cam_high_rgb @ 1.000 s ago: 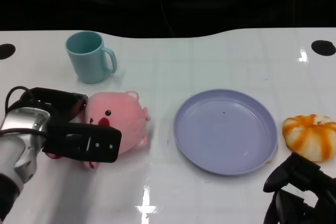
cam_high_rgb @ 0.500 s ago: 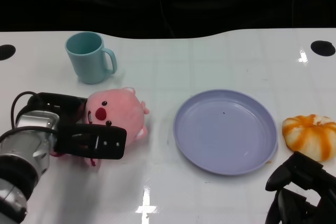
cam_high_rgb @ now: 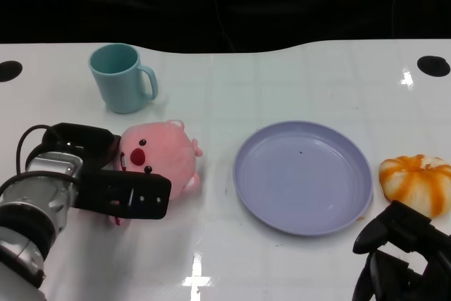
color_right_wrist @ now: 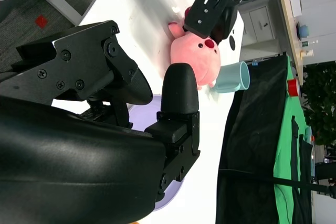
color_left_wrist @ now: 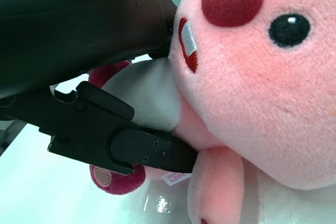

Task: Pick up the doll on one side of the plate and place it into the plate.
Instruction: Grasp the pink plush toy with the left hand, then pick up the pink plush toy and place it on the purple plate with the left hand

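One pink doll (cam_high_rgb: 158,156) sits on the counter (cam_high_rgb: 211,259) left of the plate (cam_high_rgb: 303,176), clasped by the left robot hand (cam_high_rgb: 106,174), apparently readying a lift; the right robot hand (cam_high_rgb: 398,259) rests idle, fingers curled.

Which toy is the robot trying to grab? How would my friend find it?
Start at the purple plate in the middle of the white table, then look to the plate's left. There sits the doll, just in front of a teal mug, with the left robot hand around it. It's the only pink, fluffy thing, with black eyes.
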